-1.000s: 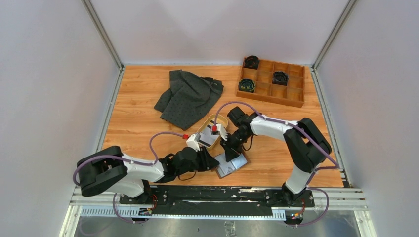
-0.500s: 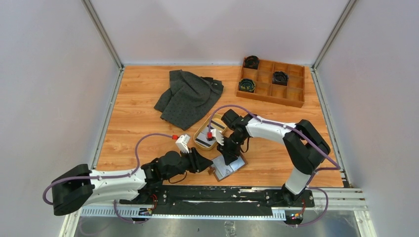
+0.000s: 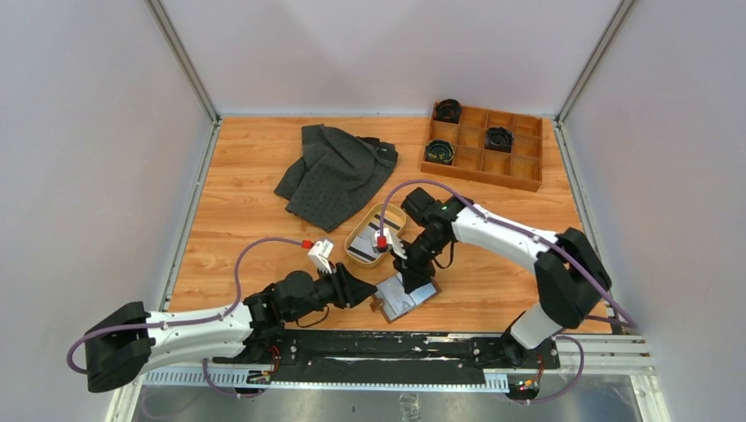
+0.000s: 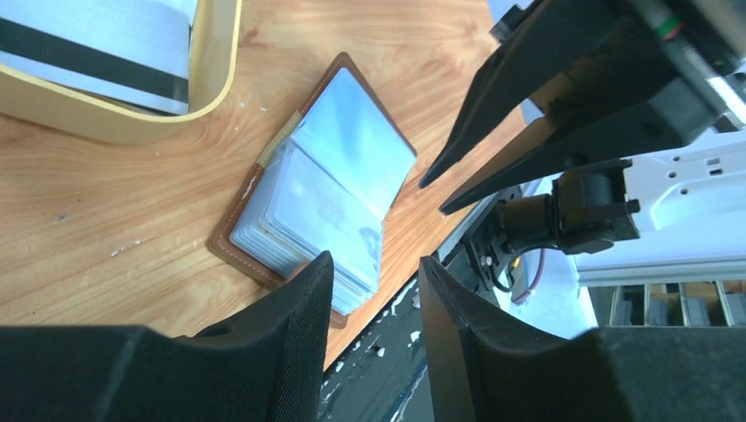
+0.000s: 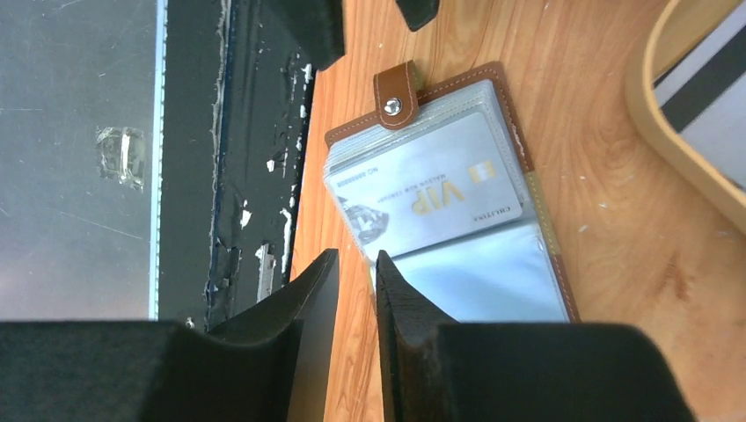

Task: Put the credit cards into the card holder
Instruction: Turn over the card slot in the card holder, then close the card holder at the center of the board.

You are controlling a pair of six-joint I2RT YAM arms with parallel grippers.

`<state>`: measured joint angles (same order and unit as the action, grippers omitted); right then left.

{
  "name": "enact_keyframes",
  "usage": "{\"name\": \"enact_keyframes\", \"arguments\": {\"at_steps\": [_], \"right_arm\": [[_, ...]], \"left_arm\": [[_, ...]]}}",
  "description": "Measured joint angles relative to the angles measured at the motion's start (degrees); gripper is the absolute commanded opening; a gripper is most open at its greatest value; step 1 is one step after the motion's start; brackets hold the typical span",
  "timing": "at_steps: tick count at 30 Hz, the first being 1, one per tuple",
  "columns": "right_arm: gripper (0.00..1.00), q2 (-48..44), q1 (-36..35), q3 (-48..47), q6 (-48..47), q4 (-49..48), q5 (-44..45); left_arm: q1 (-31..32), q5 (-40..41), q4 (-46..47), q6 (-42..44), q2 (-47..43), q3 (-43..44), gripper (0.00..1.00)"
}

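Card holder (image 4: 317, 189) lies open at the near edge, its sleeves exposed for loading. Left gripper (image 4: 376, 264) gapes empty; right gripper (image 5: 356, 259) is narrowly apart and empty.

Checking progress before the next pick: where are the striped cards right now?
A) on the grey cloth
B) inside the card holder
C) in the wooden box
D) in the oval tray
D: the striped cards lie inside the oval tray, beside the open card holder.
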<state>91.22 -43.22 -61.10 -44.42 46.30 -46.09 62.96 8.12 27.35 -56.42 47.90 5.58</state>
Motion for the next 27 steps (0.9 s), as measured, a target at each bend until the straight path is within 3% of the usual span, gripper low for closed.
{"name": "enact_keyframes", "arguments": {"at_steps": [6,14,19,23,27], "right_arm": [[0.29,-9.44,3.56,0.13,-3.23,1.88,-0.59],[0.31,-16.9,14.29,1.18,-4.61,2.73,-3.76],[0.32,-21.03,19.04,1.55,-4.87,2.99,-5.68],[0.35,-23.54,21.97,1.55,-4.87,2.95,-6.34],[0.5,-26.25,23.8,1.55,-4.35,2.71,-5.38]], "left_arm": [[0.0,1.38,-0.07,0.5,-8.13,-3.15,0.64],[-0.07,3.8,-1.31,0.52,-18.75,-5.03,0.77],[-0.17,4.28,-3.45,1.51,-23.08,-5.03,0.98],[-0.2,4.63,-4.74,2.03,-26.05,-5.03,1.0],[-0.22,4.61,-5.29,2.54,-29.11,-5.03,1.0]]}}
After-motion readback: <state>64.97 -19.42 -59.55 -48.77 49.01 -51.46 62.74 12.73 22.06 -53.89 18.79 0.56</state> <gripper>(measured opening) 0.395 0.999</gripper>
